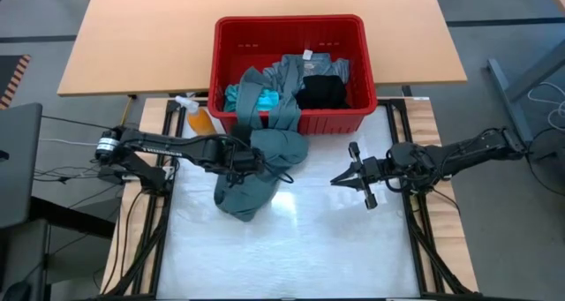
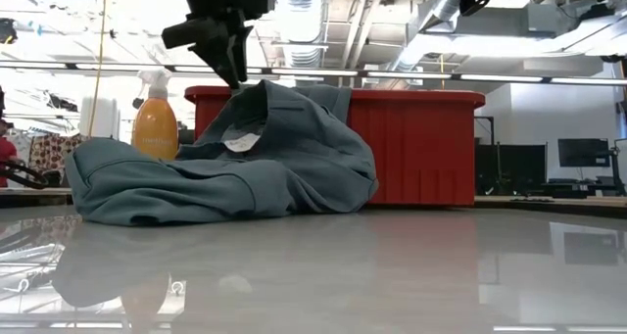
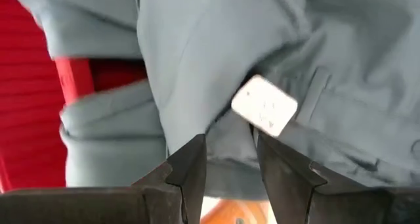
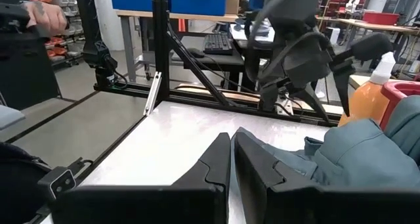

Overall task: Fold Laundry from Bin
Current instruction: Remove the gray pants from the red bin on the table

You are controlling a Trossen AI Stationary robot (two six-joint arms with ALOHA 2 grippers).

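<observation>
My left fingers point(image 1: 250, 162) sit centre-left of the high view, right over the grey-green garment point(image 1: 265, 173). In the left wrist view the two fingers point(image 3: 190, 171) stand partly apart, cloth and a white label point(image 3: 264, 105) just past the tips. Can't tell if any fabric is actually pinched between them. In the low view the same gripper point(image 2: 230, 55) hangs at upper left, tips at the raised collar of the grey-green garment point(image 2: 245, 158), label point(image 2: 241, 140) just below.

The garment drapes from the front wall of the red bin point(image 1: 229, 36) down onto the white tabletop point(image 1: 291, 248), bunched in a heap at centre of the high view. One end is still inside the bin.

The bin sits at upper centre of the high view, holding more laundry: a turquoise piece point(image 1: 243, 96) at left, a black one point(image 1: 320, 92) at right, more grey-green cloth point(image 1: 309, 69) behind.

An orange spray bottle point(image 1: 196, 114) stands just left of the bin; in the low view it's at left point(image 2: 155, 119), beside the red wall point(image 2: 421, 148).

My right fingers point(image 1: 351, 176) are centre-right in the high view, over bare tabletop, well apart from the garment. In the right wrist view they're nearly closed point(image 4: 231, 159), a thin gap, holding nothing.
</observation>
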